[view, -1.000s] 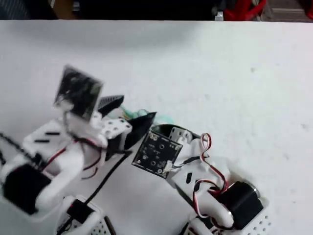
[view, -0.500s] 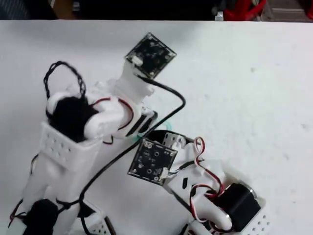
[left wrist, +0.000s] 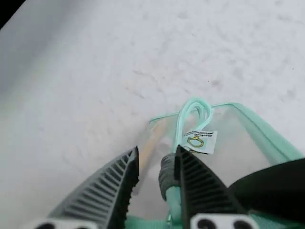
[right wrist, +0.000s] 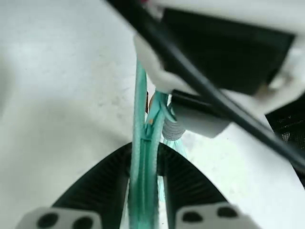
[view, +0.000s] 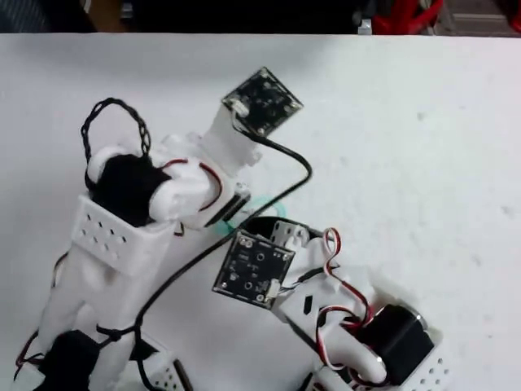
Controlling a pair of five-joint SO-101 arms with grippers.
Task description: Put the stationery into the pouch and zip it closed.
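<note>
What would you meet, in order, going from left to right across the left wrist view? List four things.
first ridged finger → pale wooden stick inside the pouch → second ridged finger → pouch's green edge

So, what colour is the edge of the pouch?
Mint green, around a clear body. The pouch shows best in the left wrist view.

Setting: robotics lab or hobby workbench. Evidence: plain white table (view: 423,122) carrying 2 white plastic arms (view: 122,244); 2 bare camera boards (view: 262,101) near frame centre; loose red and black wiring (view: 335,244); red and grey clutter (view: 404,15) in a dark strip along the top edge.
</note>
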